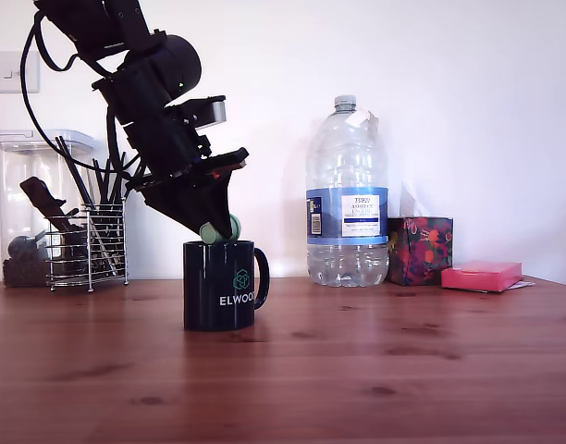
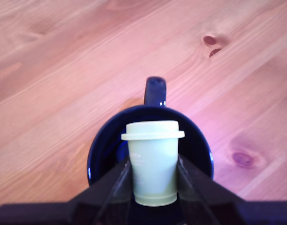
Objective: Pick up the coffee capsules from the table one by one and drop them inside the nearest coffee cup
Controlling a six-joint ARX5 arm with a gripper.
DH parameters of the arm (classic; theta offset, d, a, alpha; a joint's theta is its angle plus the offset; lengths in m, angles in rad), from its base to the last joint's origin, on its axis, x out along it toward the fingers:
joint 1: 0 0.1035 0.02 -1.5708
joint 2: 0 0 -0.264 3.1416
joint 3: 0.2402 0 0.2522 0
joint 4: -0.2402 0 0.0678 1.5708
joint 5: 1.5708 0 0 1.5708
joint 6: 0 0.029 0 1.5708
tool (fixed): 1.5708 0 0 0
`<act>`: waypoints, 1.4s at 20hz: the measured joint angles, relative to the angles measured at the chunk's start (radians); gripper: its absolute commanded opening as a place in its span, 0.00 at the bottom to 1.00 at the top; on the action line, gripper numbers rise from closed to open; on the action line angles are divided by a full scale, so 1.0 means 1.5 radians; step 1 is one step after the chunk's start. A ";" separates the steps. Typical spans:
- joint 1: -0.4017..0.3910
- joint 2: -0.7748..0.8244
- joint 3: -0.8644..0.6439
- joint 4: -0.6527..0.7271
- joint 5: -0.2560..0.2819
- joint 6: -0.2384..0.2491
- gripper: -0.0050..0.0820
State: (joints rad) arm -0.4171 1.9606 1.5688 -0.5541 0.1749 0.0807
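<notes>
The arm's black tool (image 1: 220, 228) is clamped on a pale mint-green plastic coffee capsule (image 2: 153, 161), its two fingers pressing the tapered sides below the rimmed lid, so the pod hangs directly over the open mouth of the glossy black cylindrical mug (image 1: 218, 284) with the white lettering and teal logo. That placement looks deliberate: in the wrist view the capsule sits well inside the circle of the mug's rim, handle pointing away, so parting the fingers should let it fall straight in rather than clip the edge. The exterior view shows the arm tilted steeply down with the capsule just above the rim, which would keep the fall short and limit bouncing. The mug's interior is dark and mostly hidden behind the capsule; I cannot tell whether anything lies inside it. No other capsule is visible on the wooden bench (image 1: 403, 370). Behind, at the exterior view's left, a wire utensil holder (image 1: 86, 248) carries dark utensils, beside a clear lidded storage jar (image 1: 24, 199) with dark contents low down; towards the right stands a large clear plastic water bottle (image 1: 347, 199), apparently only partly filled.
</notes>
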 measured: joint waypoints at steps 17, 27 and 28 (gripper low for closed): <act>-0.001 -0.003 -0.003 0.004 -0.001 0.001 0.03; -0.012 -0.278 -0.270 0.224 0.024 0.002 0.04; -0.013 -0.308 -0.304 0.241 0.027 0.001 0.04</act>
State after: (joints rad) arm -0.4362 1.4979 1.1130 -0.1928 0.2157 0.0822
